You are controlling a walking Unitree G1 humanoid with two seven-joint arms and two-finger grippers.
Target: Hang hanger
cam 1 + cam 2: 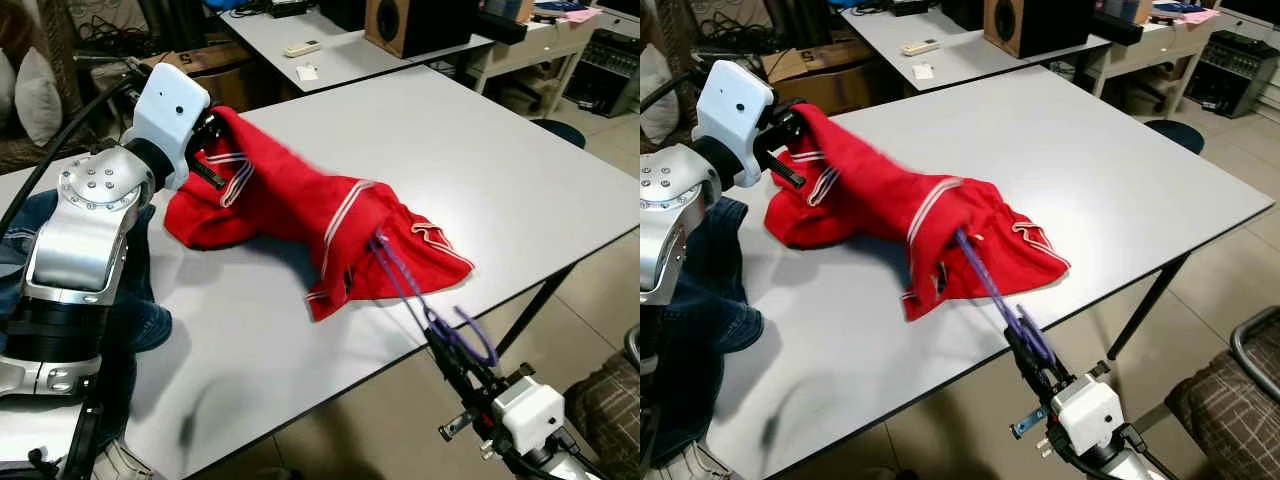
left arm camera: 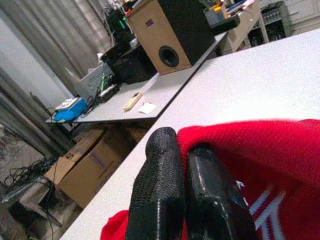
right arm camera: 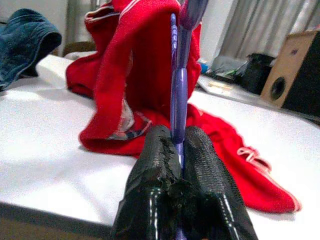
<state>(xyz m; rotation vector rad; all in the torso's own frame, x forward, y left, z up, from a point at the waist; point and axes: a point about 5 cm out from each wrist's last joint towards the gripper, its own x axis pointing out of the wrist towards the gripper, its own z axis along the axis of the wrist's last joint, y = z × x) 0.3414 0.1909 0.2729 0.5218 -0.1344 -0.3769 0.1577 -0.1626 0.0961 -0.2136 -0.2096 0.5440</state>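
My left end effector (image 1: 212,150) pinches the raised edge of the red white-striped garment (image 1: 300,210) on the white counter (image 1: 480,170). My right end effector (image 1: 1025,350) clamps the purple plastic hanger (image 1: 985,275), its far end inside the garment.

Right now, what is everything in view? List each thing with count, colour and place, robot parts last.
Garment: one, red with white stripes, lying on the table, one end lifted.
Hanger: one, purple, its end pushed into the garment.
Table: one, white, before the robot.
Jeans: one, blue, at the table's left edge.
Second table: one, white, behind; holds a remote and a small white card.
Speaker: one, brown with black front, on the second table.
Cardboard boxes: brown, under the second table.
Left gripper: black fingers shut on the garment's raised end.
Right gripper: black fingers shut on the hanger.
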